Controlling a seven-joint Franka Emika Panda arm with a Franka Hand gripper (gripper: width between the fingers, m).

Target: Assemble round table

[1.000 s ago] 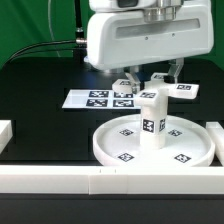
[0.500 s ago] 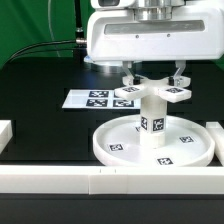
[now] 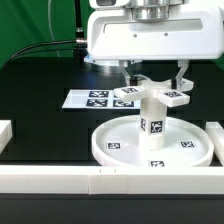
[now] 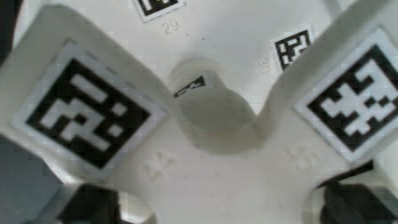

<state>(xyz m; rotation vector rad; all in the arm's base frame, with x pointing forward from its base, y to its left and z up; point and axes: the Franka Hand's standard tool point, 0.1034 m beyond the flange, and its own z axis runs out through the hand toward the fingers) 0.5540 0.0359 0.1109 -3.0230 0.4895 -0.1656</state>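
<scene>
The large round disc (image 3: 112, 143) lies on the black table with its rim up. The short thick leg (image 3: 152, 124) stands upright in its middle. My gripper (image 3: 155, 80) is open around the small cross-shaped piece (image 3: 148, 95), which lies flat on top of the leg. In the wrist view the cross-shaped piece (image 4: 222, 125) fills the picture, with two tagged arms spread out. My gripper (image 4: 222, 205) has its dark fingertips (image 4: 80, 205) at either side of the piece. The leg's top is hidden under the piece.
The marker board (image 3: 92, 98) lies on the table behind the disc. Long white rails run along the front (image 3: 60, 180), the exterior view's left (image 3: 5, 132) and right (image 3: 216, 135). A green backdrop stands behind.
My gripper has turned the cross-shaped piece a little on the leg's top and opened wider. The disc and leg have turned with the piece.
</scene>
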